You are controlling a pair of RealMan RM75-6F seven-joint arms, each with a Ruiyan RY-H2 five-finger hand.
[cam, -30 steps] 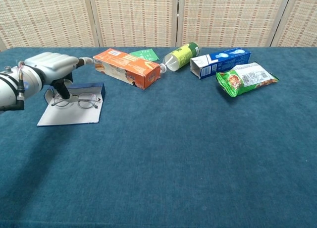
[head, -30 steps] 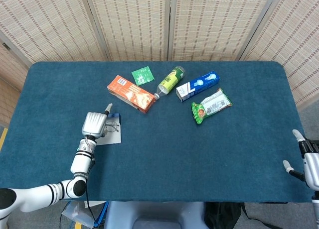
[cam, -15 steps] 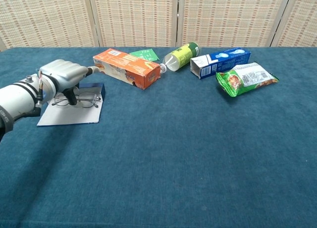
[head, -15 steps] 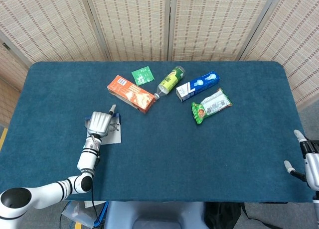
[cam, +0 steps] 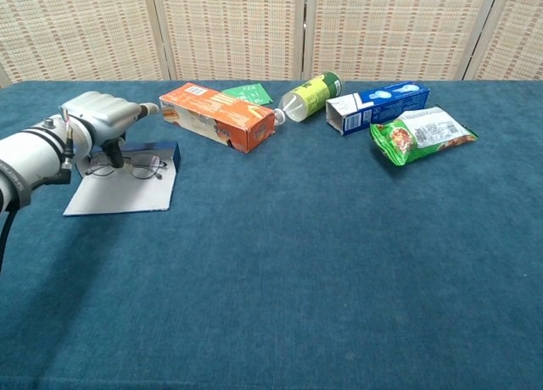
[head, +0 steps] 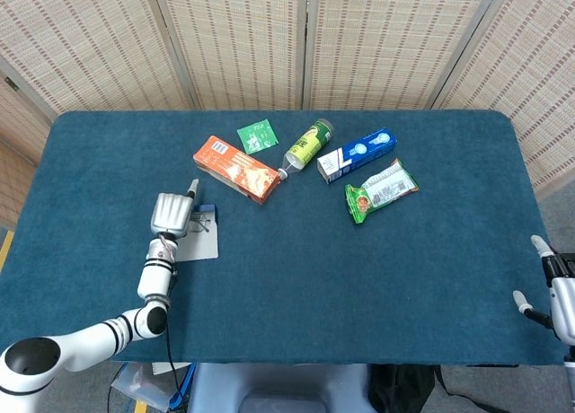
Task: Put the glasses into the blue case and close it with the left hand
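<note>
The wire-framed glasses [cam: 127, 164] sit over the open blue case [cam: 159, 152], whose pale inner flap [cam: 119, 195] lies flat toward me. My left hand [cam: 100, 119] is at the glasses' left end, thumb down on the frame. In the head view that hand [head: 171, 215] covers most of the glasses; only part of the case [head: 203, 242] shows beside it. My right hand [head: 555, 289] hangs off the table's front right corner, fingers apart and holding nothing.
Behind the case lies an orange box [cam: 219, 116], with a green packet [cam: 248, 92] past it. Further right are a tipped green bottle [cam: 310, 95], a blue box [cam: 377, 106] and a green snack bag [cam: 422, 134].
My left hand shifted a little right over the case, then a little back left. The glasses shifted slightly with it, toward the case's blue back wall. The right hand stayed put.
</note>
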